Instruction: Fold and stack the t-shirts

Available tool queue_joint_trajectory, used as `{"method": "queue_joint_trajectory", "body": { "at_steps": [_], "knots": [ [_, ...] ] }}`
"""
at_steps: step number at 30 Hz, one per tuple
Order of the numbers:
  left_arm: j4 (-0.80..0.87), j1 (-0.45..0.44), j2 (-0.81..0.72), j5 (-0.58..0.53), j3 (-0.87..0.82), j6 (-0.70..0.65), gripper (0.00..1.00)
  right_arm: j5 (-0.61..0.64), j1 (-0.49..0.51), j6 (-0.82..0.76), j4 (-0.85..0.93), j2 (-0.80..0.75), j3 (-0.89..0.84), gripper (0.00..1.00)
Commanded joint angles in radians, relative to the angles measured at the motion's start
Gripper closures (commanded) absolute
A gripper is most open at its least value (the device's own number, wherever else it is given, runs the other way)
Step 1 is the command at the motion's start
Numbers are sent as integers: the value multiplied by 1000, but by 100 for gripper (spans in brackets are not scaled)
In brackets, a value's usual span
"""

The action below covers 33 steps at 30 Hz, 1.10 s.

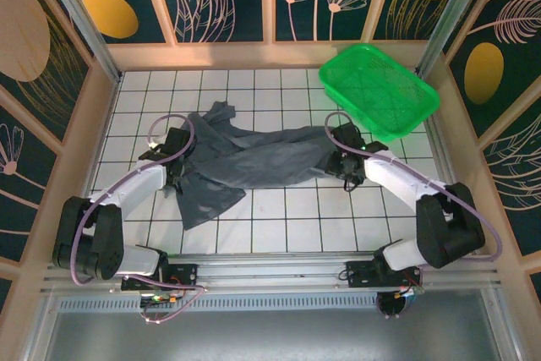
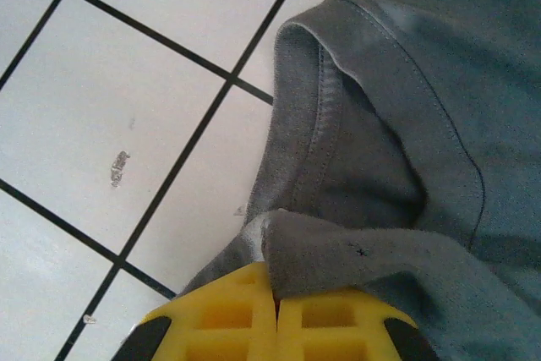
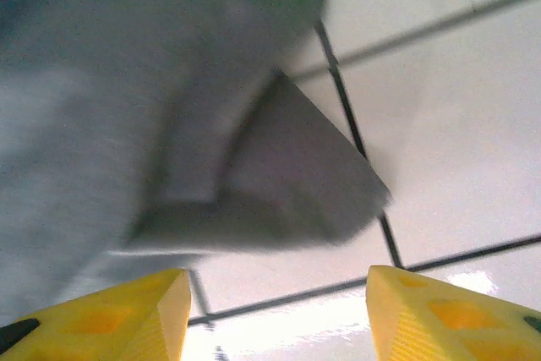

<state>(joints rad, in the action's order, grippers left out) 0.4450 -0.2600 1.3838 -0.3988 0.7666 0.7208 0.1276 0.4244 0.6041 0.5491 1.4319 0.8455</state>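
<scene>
The white tiled table (image 1: 279, 217) is the biggest thing here. The dark grey t-shirt (image 1: 254, 158) lies on it. The shirt is not folded. It is crumpled and pulled out long from left to right across the middle tiles, and one floppy part points down toward the near left. A green basket (image 1: 378, 90) sits at the far right corner, near the shirt's right end.

The shirt lies between the two arms. The left gripper (image 2: 276, 298) is at the shirt's left end. Its two yellow fingers (image 2: 228, 323) are pressed tight together, and a fold of the grey cloth is pinched between them. Just past the fingers, a stitched edge of the shirt curls up off the white tile.

The right gripper (image 3: 279, 298) is at the shirt's right end. Its yellow fingers (image 3: 127, 306) stand well apart, with bare tile showing between them. It holds nothing. A corner of the shirt lies flat on the table just in front of the fingers, not between them. The wrist picture is blurry there, so the cloth's small details are hard to make out.
</scene>
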Motion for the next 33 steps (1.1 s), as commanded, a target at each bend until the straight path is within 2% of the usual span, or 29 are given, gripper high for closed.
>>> {"method": "queue_joint_trajectory", "body": {
  "at_steps": [1,8,10,12,14,16,17,24,28,33],
  "knots": [
    [-1,5,-14,26,-3,-17,100,42,-4,-47,-62,50,-7,42],
    [-7,4,-7,79,7,-9,100,31,-32,-85,-121,198,14,42],
    [-7,4,-6,94,9,-10,100,18,-41,-89,-138,229,29,47],
    [-9,6,-9,106,12,-9,100,11,-44,-94,-153,254,46,61],
    [-9,5,-17,121,20,-9,100,6,-45,-103,-170,259,60,81],
    [-7,5,-29,133,35,-5,100,7,-41,-109,-179,243,79,96],
    [-7,4,-37,140,46,-4,100,13,-38,-112,-179,226,91,100],
    [7,4,-75,175,175,36,100,30,-34,-147,-168,69,200,100],
    [17,5,-84,192,301,67,100,23,-35,-172,-145,17,318,100],
    [8,5,-112,159,468,85,100,3,-36,-214,-140,-21,497,100]
  ]
}}
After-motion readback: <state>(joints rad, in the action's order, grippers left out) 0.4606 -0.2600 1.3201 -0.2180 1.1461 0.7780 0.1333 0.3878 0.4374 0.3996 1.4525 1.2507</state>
